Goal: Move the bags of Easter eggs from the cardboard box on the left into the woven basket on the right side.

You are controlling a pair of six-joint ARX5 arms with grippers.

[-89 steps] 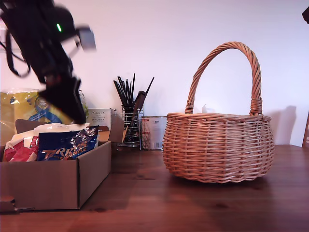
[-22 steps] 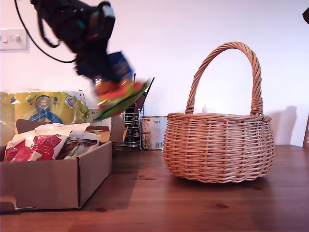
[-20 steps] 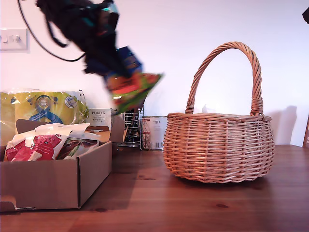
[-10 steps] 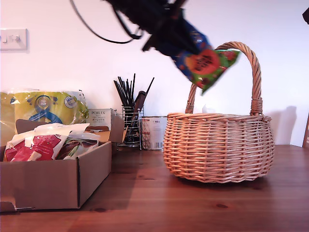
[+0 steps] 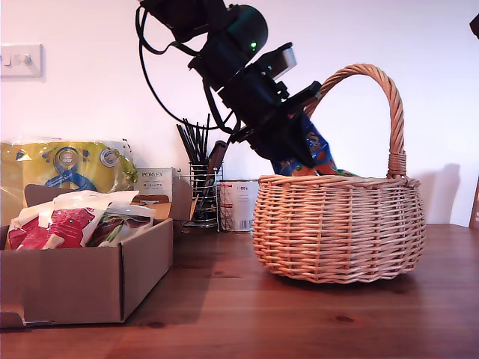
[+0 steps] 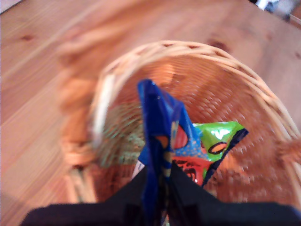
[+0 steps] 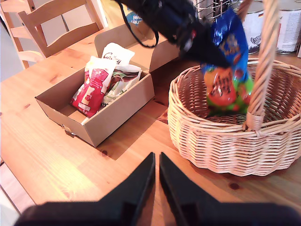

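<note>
**A:** Since the wicker basket (image 5: pixel 338 228) is the biggest thing on the table (image 5: pixel 224 314), start there: which step are we at?

**B:** The drop-off, I'd say. My first gripper (image 5: pixel 293 153) hangs over the basket's mouth, under the arch of the handle (image 5: pixel 358 75), with a blue bag (image 5: pixel 313 149) of eggs dangling from it. The bag's lower end is already below the rim (image 5: pixel 337 179), inside the basket.

**A:** And the cardboard box (image 5: pixel 82 280)?

**B:** It sits well apart from the basket, at the exterior view's left. Three bags are left in it by my count: a red-and-white one (image 7: pixel 91 87) and a white-and-green one (image 7: pixel 121 80), lying side by side, and a mostly white one behind them. So the task looks partly done, with more trips to come.

**A:** What does the next move call for?

**B:** Letting go. The bag hangs free, so parting the jaws should let it fall in. Then the arm has to lift clear of the handle before swinging back to the box.

**A:** How is that gripper set?

**B:** Pressed together on the bag's top edge. In the first wrist view the blue bag (image 6: pixel 162 141) rises straight out from between the dark fingers (image 6: pixel 188 195), pinched flat, and its green and orange lower part points down into the basket.

**A:** And the other one?

**B:** My second gripper (image 7: pixel 157 165) hovers above bare table, near the basket and the box, touching nothing. Its two fingers lie almost together, with only a sliver between them, and hold nothing.
</note>
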